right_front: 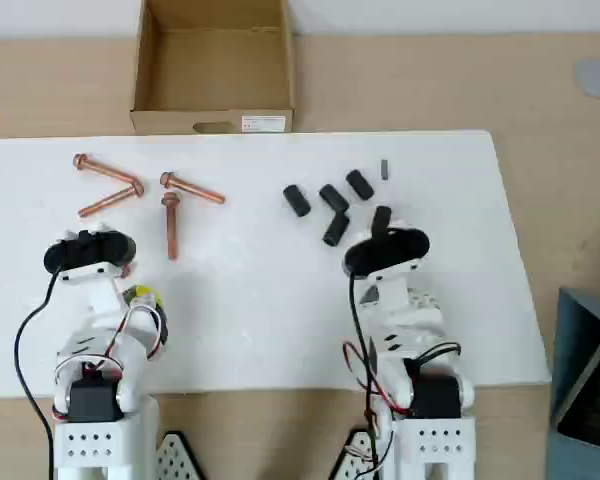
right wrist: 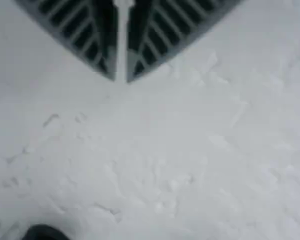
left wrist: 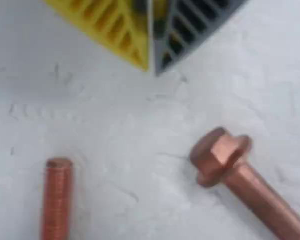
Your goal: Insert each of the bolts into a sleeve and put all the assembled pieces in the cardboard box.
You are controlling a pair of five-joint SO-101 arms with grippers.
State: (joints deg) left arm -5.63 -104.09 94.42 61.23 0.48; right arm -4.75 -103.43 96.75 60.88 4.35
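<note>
White mat (right_front: 250, 320) covers the table. Fingers of the left gripper (left wrist: 152, 62) and right gripper (right wrist: 121, 70) are pressed together, holding nothing. Recommended: open the left fingers wide and straddle one shank among the bolts (right_front: 170, 225) at its 12 to 1 o'clock. Sleeves (right_front: 333, 197) lie at the right gripper's 11 to 12 o'clock; the cardboard box (right_front: 213, 65) sits beyond the mat, toward 12 o'clock.

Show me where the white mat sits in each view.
High view: the white mat spans the table's middle, in front of the cardboard box.
Left wrist view: it lies under the left gripper and two copper bolts.
Right wrist view: under the right gripper.
Shared landmark: copper bolts, on its left part in the high view.
</note>
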